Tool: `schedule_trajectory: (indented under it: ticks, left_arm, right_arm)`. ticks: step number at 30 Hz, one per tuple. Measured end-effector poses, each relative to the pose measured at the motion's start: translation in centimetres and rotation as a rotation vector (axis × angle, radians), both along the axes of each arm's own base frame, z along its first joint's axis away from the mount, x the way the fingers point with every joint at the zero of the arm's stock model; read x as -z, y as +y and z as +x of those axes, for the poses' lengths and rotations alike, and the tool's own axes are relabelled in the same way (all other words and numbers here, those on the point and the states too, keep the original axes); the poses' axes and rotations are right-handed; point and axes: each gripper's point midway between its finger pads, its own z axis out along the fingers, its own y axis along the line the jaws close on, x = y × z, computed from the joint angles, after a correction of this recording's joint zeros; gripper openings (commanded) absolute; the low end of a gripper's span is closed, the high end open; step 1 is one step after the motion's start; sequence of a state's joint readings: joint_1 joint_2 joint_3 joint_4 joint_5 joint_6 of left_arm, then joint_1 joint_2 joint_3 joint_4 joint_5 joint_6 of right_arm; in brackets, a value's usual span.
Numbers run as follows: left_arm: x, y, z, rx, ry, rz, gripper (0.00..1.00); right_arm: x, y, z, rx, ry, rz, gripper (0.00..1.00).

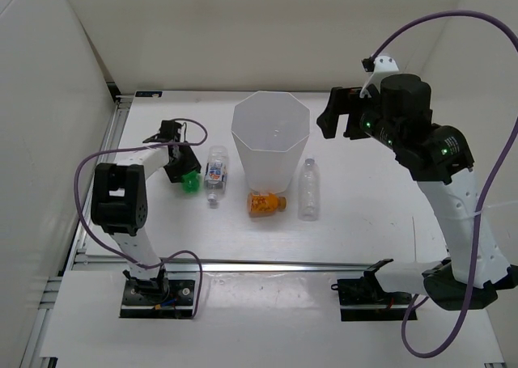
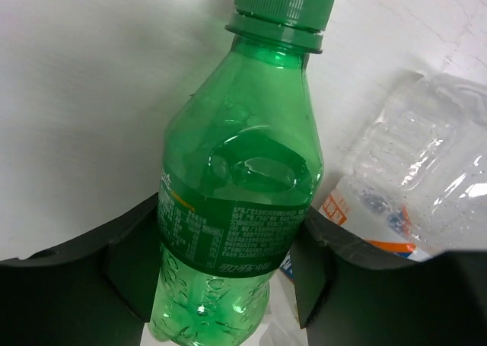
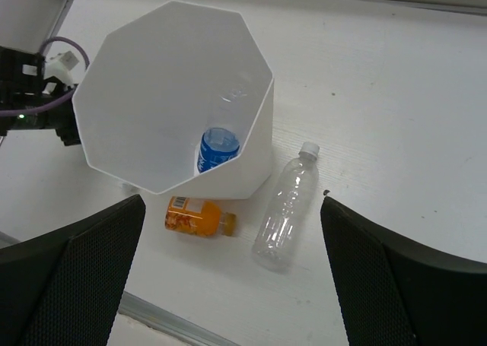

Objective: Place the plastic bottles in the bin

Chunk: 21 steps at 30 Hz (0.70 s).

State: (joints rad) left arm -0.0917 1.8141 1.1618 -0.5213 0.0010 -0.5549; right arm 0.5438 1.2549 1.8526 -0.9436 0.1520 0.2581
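Observation:
My left gripper (image 1: 181,170) is shut on the green bottle (image 1: 191,182), low over the table left of the bin (image 1: 269,145). In the left wrist view both fingers (image 2: 129,266) press the green bottle's (image 2: 236,201) labelled body. The white-red label bottle (image 1: 215,174) lies right beside it and also shows in the left wrist view (image 2: 415,179). The orange bottle (image 1: 265,204) lies in front of the bin and the plain clear bottle (image 1: 308,190) to the right of it. The blue label bottle (image 3: 219,144) stands inside the bin (image 3: 255,144). My right gripper (image 1: 340,113) is open and empty, raised to the right of the bin.
White walls enclose the table at the back and sides. A metal rail (image 1: 267,264) runs along the near edge in front of the arm bases. The left arm's purple cable (image 1: 89,162) loops beside it.

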Motion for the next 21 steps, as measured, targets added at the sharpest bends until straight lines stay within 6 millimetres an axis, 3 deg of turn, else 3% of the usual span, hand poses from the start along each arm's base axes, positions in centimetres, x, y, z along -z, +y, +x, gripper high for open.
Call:
schedule_trajectory:
  ticks: [3,6,7,10,12,14,16,18,21]
  left_arm:
    - [-1.4,1.4,0.2,-0.053,0.002,0.0,0.32]
    - [-6.4,2.3,2.9,-0.099,-0.106,-0.008,0.31]
    - [-9.3,2.4,4.4,-0.113,-0.176,-0.016,0.31]
    - [-21.1,0.6,8.5,-0.099,-0.463,-0.062,0.32]
    - [-30.5,-2.9,9.8,-0.033,-0.69,-0.12,0.34]
    - [-38.6,-7.8,8.6,0.079,-0.871,-0.204,0.35]
    - [-43.7,-12.9,6.2,0.204,-0.984,-0.282,0.36]
    - [-45.8,-17.6,3.3,0.333,-1.023,-0.349,0.37]
    - [-44.5,-22.8,0.9,0.468,-0.978,-0.39,0.43]
  right_arm:
    - [0.5,-0.3,0.1,0.006,0.015,-0.005,1.0]
    - [0.7,-0.3,0.0,-0.001,0.023,-0.002,1.0]
    - [0.7,-0.3,0.0,0.0,0.022,-0.001,1.0]
    - [0.6,-0.2,-0.2,-0.009,0.026,0.011,1.0]
    - [1.0,-0.3,-0.3,-0.007,0.04,0.021,1.0]
    - [1.6,-0.3,-0.4,-0.006,0.059,0.026,1.0]
    - [2.1,-0.1,-0.4,-0.011,0.077,0.03,1.0]
    - [2.4,0.0,-0.1,-0.008,0.089,0.033,1.0]
    - [2.6,-0.1,0.2,0.004,0.099,0.037,1.0]
